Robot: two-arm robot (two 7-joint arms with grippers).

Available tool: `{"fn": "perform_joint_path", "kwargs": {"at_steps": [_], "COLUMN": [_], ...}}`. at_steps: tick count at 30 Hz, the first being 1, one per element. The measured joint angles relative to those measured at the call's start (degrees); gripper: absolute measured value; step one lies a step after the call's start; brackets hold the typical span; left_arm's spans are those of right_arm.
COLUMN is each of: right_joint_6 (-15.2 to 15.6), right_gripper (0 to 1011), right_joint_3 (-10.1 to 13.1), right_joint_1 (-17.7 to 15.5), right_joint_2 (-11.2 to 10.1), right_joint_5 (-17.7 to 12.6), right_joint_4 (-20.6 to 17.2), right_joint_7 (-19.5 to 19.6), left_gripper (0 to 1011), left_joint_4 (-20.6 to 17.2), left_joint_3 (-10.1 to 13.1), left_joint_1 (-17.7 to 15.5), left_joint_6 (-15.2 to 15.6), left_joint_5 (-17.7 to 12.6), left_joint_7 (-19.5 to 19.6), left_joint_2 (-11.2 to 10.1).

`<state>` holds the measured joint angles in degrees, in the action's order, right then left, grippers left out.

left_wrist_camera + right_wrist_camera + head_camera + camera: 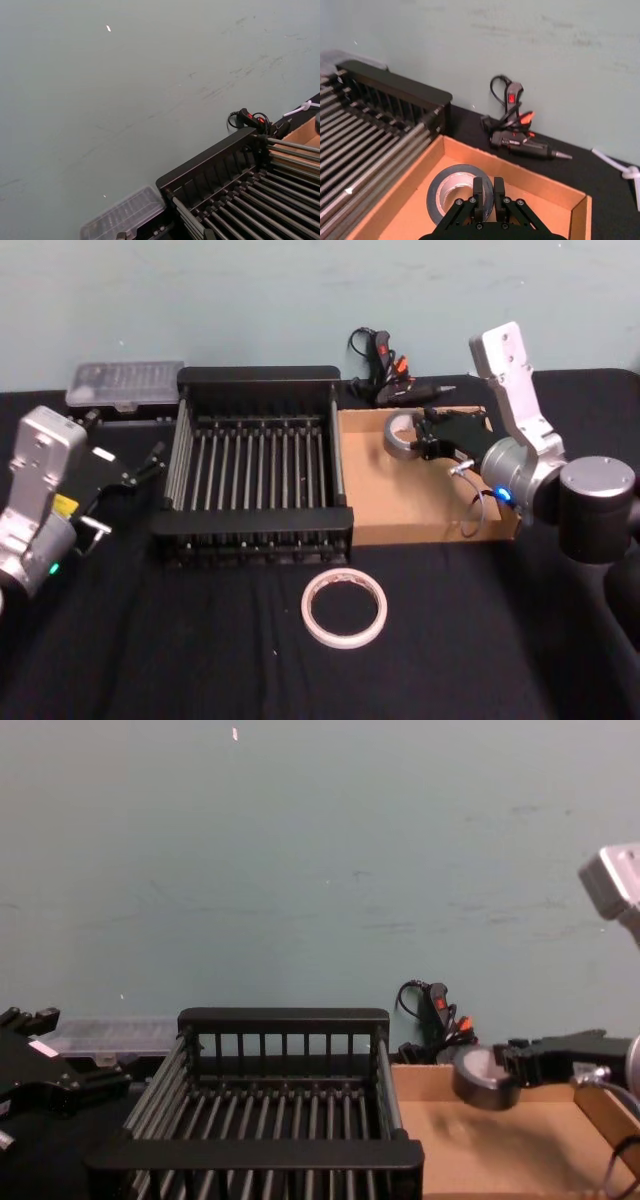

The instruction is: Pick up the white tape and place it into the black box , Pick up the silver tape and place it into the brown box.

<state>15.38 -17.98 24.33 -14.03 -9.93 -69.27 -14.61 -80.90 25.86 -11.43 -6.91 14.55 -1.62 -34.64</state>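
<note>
- Nearest the robot, the white tape (345, 608) lies flat on the black table (180, 660), in front of the black box (256, 532) and not yet touched.
- The left gripper (150, 462) hangs idle beside the black box's left side; its fingers stand wide open.
- Farther back on the right, the right gripper (424, 435) is clenched on the silver tape (399, 433), pinching the roll's wall and holding it tilted above the brown box (420, 528), toward its far left corner.
- Step in hand, as I judge it: placing the silver tape. In the chest view the roll (481, 1078) looks raised off the tray floor, so the next move calls for lowering it, then releasing the fingers and lifting clear.
- After that, the white tape has to go into the black box.
- Against the wall behind lies a glue gun (395, 380).
</note>
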Motion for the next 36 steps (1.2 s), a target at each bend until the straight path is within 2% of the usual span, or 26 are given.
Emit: {"fn": "perform_joint_path", "kwargs": {"at_steps": [7, 20, 25, 32, 33, 36], "right_joint_6": [0.7, 0.8, 0.8, 0.8, 0.8, 0.8], "right_gripper": [133, 133, 227, 491, 491, 593], "right_joint_3": [0.1, 0.2, 0.2, 0.2, 0.2, 0.2], "right_joint_1": [1.2, 1.2, 1.2, 1.2, 1.2, 1.2], "right_joint_2": [1.2, 1.3, 1.3, 1.3, 1.3, 1.3], "right_joint_5": [1.5, 1.9, 1.8, 1.7, 1.7, 1.7], "right_joint_4": [3.8, 4.0, 4.0, 3.9, 3.9, 3.9], "right_joint_7": [0.3, 0.4, 0.4, 0.4, 0.4, 0.4], "left_gripper": [1001, 1001, 1001, 1001, 1001, 1001], "left_joint_4": [0.0, 0.0, 0.0, 0.0, 0.0, 0.0], "left_joint_3": [0.0, 0.0, 0.0, 0.0, 0.0, 0.0], "left_joint_1": [0.0, 0.0, 0.0, 0.0, 0.0, 0.0], "left_joint_6": [0.0, 0.0, 0.0, 0.0, 0.0, 0.0], "left_joint_5": [0.0, 0.0, 0.0, 0.0, 0.0, 0.0], "left_joint_7": [0.0, 0.0, 0.0, 0.0, 0.0, 0.0], "left_joint_2": [0.0, 0.0, 0.0, 0.0, 0.0, 0.0]}}
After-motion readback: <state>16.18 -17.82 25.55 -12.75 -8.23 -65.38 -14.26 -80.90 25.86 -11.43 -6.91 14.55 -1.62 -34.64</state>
